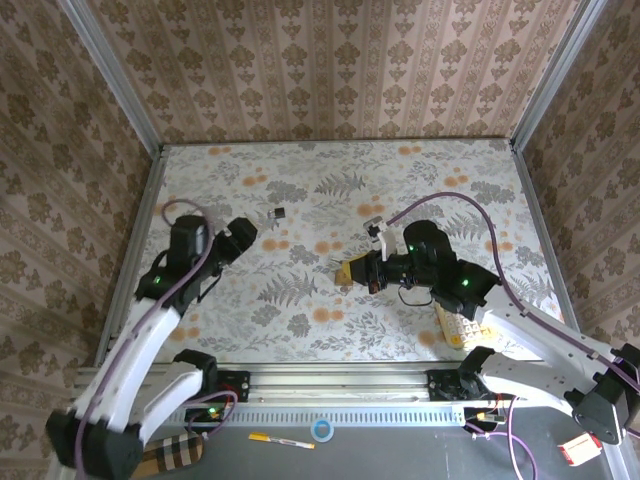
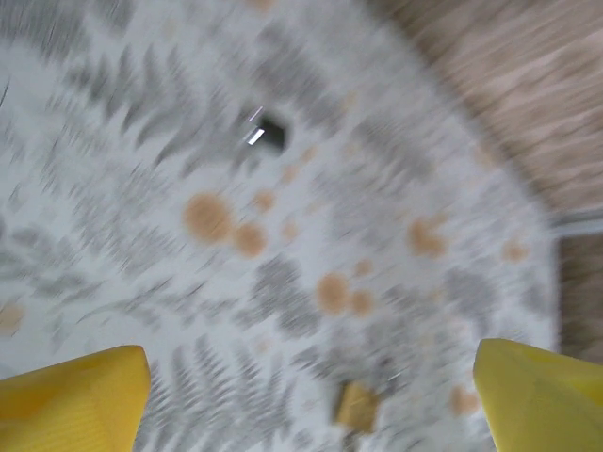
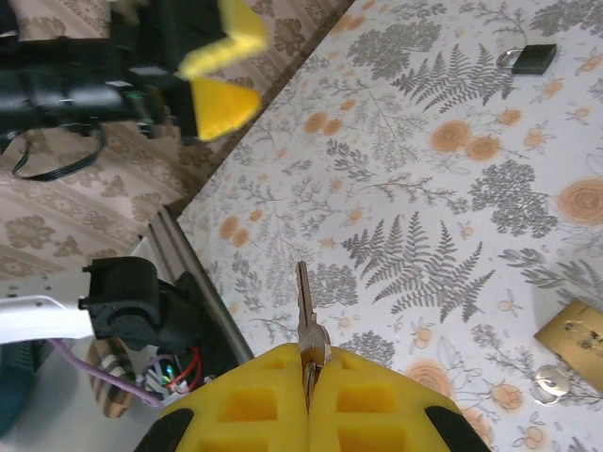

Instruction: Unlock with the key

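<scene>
Left arm: rises from its base at the near-left edge, bends at the elbow, and reaches toward the far middle of the patterned surface (image 1: pixel 300 180). The left gripper (image 1: pixel 246 232) hangs above the surface. In the left wrist view its yellow fingers (image 2: pixel 75 395) stand wide apart at the two lower corners with nothing between them. That view is blurred.

A small black padlock with a metal shackle at one side lies loose on the surface. It sits just beyond and right of the left fingertips, apart from both arms, in the far-middle area.

Right arm: swings out to the right from its base, folds back at the elbow, and lays its forearm low, pointing left across the surface. The right gripper (image 1: pixel 372 272) is turned on its side. In the right wrist view its yellow pads are pressed together on a bare metal key blade (image 3: pixel 302 306). The blade's wider end sits in the pads and its narrow end sticks out past them into free air.

The brass padlock (image 1: pixel 350 272) lies flat on the surface, well below the right fingertips. In the right wrist view the blade is clear of it.
</scene>
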### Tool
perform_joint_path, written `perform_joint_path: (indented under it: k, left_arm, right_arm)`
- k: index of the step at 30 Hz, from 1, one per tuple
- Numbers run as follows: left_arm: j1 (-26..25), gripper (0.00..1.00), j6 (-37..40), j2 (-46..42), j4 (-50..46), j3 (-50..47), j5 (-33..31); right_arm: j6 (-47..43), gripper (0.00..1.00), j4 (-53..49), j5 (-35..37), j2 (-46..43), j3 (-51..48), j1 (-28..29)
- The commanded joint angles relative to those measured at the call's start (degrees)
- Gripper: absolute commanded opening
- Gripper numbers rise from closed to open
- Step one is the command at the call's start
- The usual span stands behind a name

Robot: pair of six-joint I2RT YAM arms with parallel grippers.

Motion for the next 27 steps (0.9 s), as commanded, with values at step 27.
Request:
perform_joint_path:
  k: [27]
  left_arm:
    - [1.56,0.66,9.15,70.05,-14.34,50.31,1.83]
  right_arm:
    - [-1.45,0.00,-1.37,2.13,-8.68,-9.37,-0.31]
